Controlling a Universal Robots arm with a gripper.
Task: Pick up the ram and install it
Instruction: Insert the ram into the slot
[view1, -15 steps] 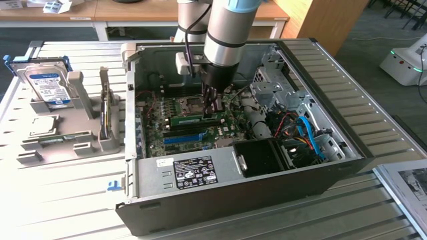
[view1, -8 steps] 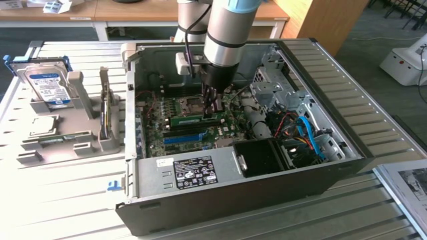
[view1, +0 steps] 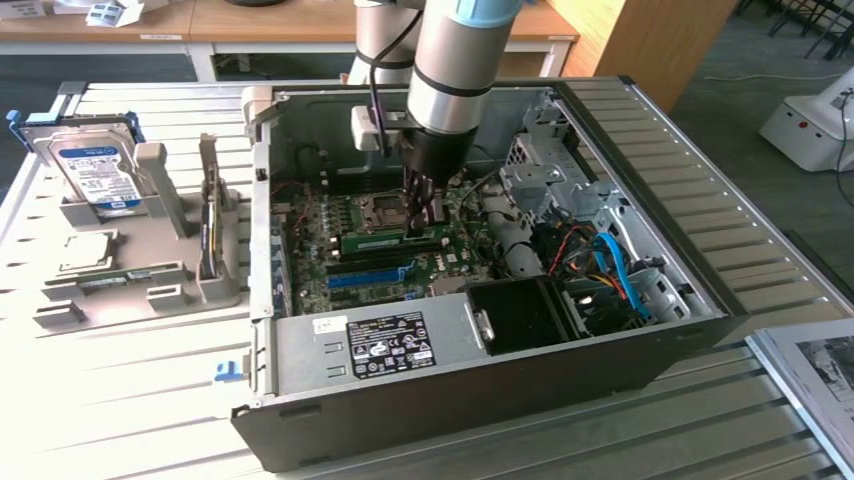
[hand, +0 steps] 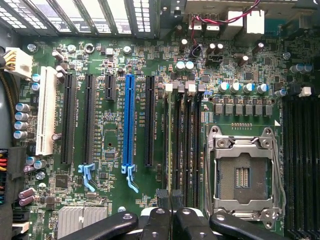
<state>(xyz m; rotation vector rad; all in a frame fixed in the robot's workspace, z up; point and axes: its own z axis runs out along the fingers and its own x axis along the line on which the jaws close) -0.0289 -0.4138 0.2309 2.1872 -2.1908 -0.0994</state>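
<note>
Hidden at one end behind the gripper, pinched narrow on the ram. Sits mid-frame over the motherboard, long axis pointing toward the exterior view's left. Edge-on and hard to make out from the wrist.

Support: table of pale ribbed slats, bare along its near edge and along the exterior view's right.
Centre: open computer case, laid on its side on the slats, dark outer wall toward the camera, interior facing up.
Exterior view's left: grey moulded holder, flat on the slats, just beside the case, with a narrow bare strip between them.
Near the case's lower left corner: small blue clip, on the slats, just beside the case wall.
Exterior view's lower right: printed sheet, near the case's corner, cut off by the frame edge.
</note>
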